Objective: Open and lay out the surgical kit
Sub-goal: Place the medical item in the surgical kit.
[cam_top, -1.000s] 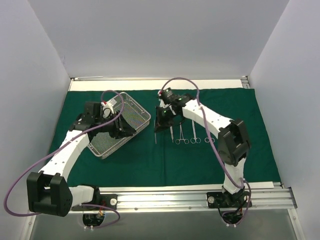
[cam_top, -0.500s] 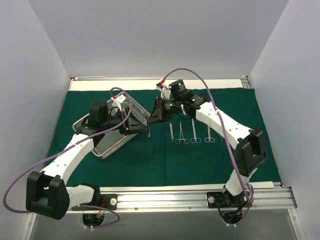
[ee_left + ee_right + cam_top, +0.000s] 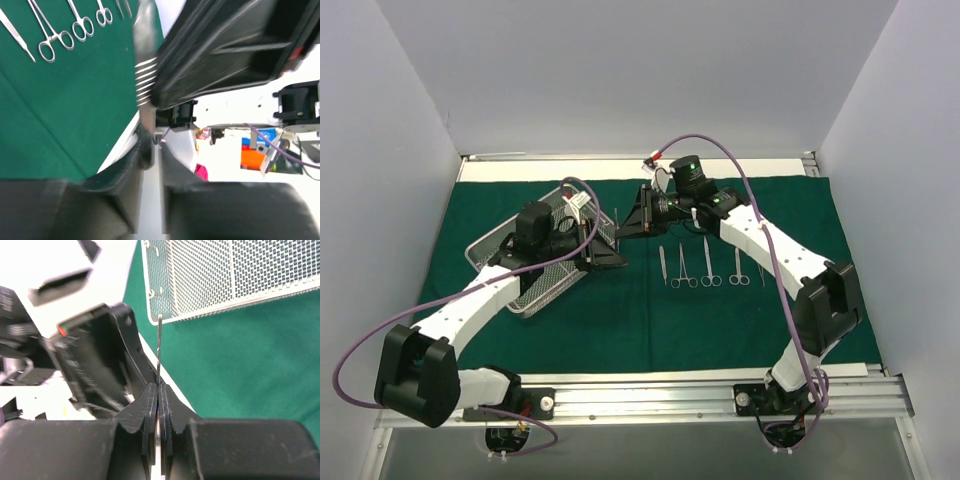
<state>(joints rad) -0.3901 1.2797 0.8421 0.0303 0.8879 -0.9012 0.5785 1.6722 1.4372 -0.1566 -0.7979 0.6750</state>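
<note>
The dark green cloth (image 3: 620, 325) lies spread flat over the table. The wire-mesh tray (image 3: 532, 278) sits tilted on its left half and fills the top of the right wrist view (image 3: 225, 270). My right gripper (image 3: 626, 228) (image 3: 158, 387) is shut on a slender steel instrument (image 3: 158, 350) (image 3: 617, 222), held upright just off the tray's right corner. My left gripper (image 3: 613, 256) (image 3: 152, 155) sits right against it. Its jaws stand a narrow gap apart with the instrument's blurred end (image 3: 146, 100) at their tips. Whether they clamp it is unclear.
Several steel instruments (image 3: 708, 268) (image 3: 50, 40) lie in a row on the cloth right of centre, ring handles toward me. Grey walls close in both sides and the back. A metal rail (image 3: 650, 395) runs along the near edge.
My right gripper carried the instrument left and up from the row toward the tray. My left gripper left the tray, swung right to the instrument, and its jaws widened, then narrowed.
</note>
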